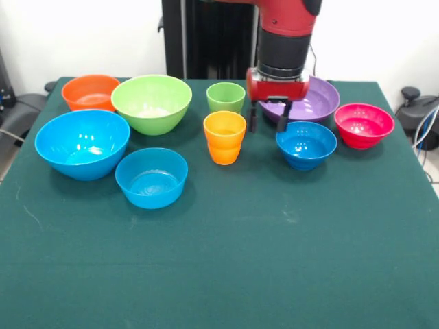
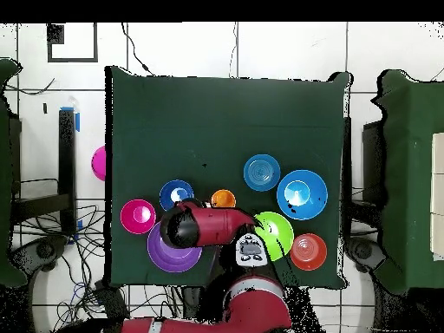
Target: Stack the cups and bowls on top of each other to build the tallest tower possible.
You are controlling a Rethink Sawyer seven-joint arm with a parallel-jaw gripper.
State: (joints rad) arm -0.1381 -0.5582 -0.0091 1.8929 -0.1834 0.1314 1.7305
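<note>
A: Where are the jaws (image 1: 268,116) seen at this moment?

B: In the front view they are seen hanging under the red and black arm (image 1: 285,27), at the near rim of the purple bowl (image 1: 317,100). The two dark fingers (image 1: 252,118) are held apart, with an open gap between them, and nothing is gripped. In the overhead view the jaws are hidden under the arm (image 2: 204,227).

A: How are the cups placed on the bench (image 1: 226,260)?

B: The yellow cup (image 1: 224,137) is stood upright inside the orange one near the middle, and the light green cup (image 1: 226,97) is stood just behind it. All are found beside the jaws, not touched by them.

A: And the bowls?

B: The large blue bowl (image 1: 82,143) is placed at the left of the front view, with a small blue bowl (image 1: 151,177) just in front of it. The large lime green bowl (image 1: 151,103) and the small orange bowl (image 1: 90,92) are set behind them. The second small blue bowl (image 1: 306,144) is seen in front of the purple one, and the pink-red bowl (image 1: 364,125) is set to its right.

A: Is a tower seen?

B: No, only the yellow cup is stacked, inside the orange one; every other cup and bowl is stood by itself on the green cloth
</note>
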